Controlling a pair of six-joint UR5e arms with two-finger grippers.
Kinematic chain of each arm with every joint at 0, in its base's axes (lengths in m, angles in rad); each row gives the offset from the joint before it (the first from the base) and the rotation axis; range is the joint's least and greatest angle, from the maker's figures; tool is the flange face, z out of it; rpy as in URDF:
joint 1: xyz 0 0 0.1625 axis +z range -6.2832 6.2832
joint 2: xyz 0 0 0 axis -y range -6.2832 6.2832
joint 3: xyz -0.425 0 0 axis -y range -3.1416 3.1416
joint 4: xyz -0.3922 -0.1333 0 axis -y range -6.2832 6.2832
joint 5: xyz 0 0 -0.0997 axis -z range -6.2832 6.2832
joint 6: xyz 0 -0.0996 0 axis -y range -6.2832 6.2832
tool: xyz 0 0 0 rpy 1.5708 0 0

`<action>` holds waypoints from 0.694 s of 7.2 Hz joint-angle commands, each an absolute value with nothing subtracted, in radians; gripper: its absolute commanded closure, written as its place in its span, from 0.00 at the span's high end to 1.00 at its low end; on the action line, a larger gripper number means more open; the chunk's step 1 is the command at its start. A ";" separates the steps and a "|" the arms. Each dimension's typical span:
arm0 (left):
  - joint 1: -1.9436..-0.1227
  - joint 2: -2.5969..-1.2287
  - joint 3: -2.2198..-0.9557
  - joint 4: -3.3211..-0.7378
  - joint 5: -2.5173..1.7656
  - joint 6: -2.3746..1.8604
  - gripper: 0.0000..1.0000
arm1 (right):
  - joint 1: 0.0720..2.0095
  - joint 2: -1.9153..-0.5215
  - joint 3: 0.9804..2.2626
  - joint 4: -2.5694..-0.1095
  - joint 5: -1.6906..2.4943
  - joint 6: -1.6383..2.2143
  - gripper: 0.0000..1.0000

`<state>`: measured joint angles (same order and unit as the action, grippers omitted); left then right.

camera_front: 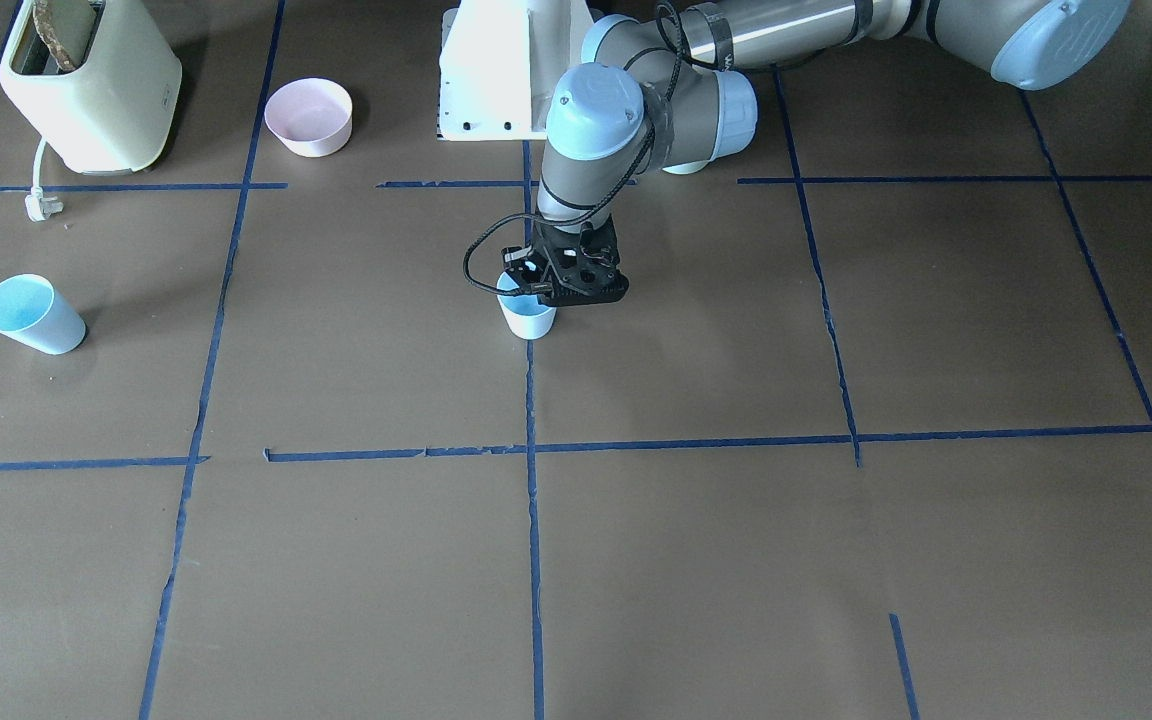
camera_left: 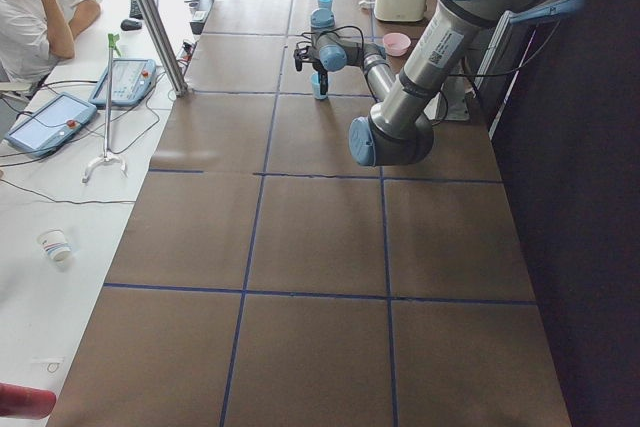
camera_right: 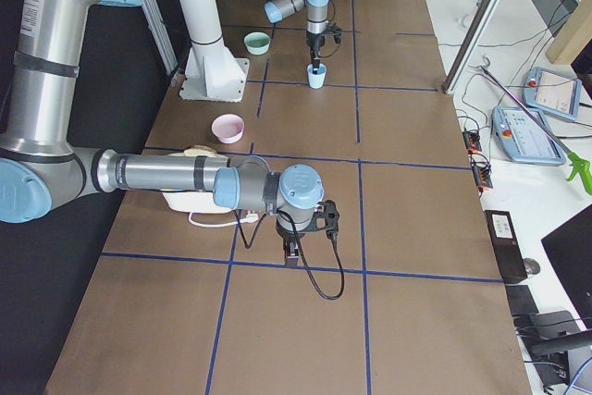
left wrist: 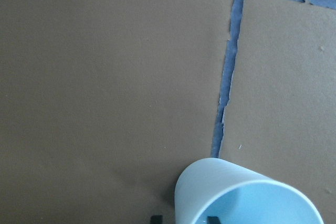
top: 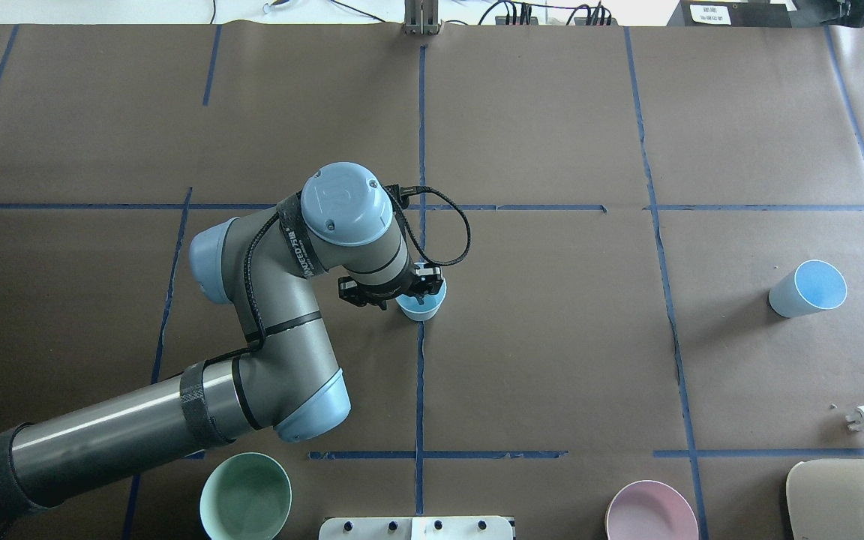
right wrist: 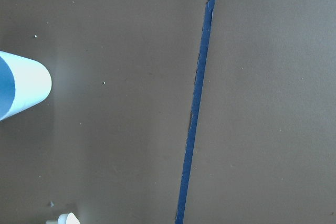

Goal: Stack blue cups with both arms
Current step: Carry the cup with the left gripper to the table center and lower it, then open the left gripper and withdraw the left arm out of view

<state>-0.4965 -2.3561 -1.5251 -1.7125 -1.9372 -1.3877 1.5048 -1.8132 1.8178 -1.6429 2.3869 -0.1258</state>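
One blue cup (camera_front: 528, 318) stands upright on the centre tape line; it also shows in the overhead view (top: 423, 309). My left gripper (camera_front: 528, 290) is down over its rim. In the left wrist view its fingertips (left wrist: 156, 217) straddle the cup's wall (left wrist: 210, 187), one outside and one inside, with a small gap, so it looks open. The second blue cup (camera_front: 36, 315) stands alone far off on my right side (top: 807, 289), and its edge shows in the right wrist view (right wrist: 21, 85). My right gripper (camera_right: 291, 252) shows only in the exterior right view, and I cannot tell whether it is open or shut.
A cream toaster (camera_front: 91, 85) with its loose plug (camera_front: 41, 205) stands at my near right corner. A pink bowl (camera_front: 309, 115) and a mint-green bowl (top: 246, 496) flank the white pedestal base (camera_front: 491, 70).
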 commanded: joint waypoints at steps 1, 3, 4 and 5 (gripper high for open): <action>-0.543 -2.339 -1.580 -1.671 -1.980 -1.378 1.00 | 1.505 -1.812 1.818 -1.643 2.387 -0.126 1.00; -0.639 -2.246 -1.754 -1.526 -2.063 -1.208 1.00 | 1.505 -1.812 1.819 -1.643 2.388 -0.126 1.00; -0.694 -2.155 -1.857 -1.473 -2.065 -1.074 1.00 | 1.505 -1.812 1.819 -1.643 2.388 -0.126 1.00; -0.771 -2.075 -1.908 -1.448 -2.089 -0.905 1.00 | 1.505 -1.807 1.819 -1.641 2.387 -0.126 1.00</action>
<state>-0.6881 -2.1732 -1.8207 -1.4968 -2.0642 -1.0890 1.5049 -1.8102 1.8192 -1.6426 2.3880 -0.1258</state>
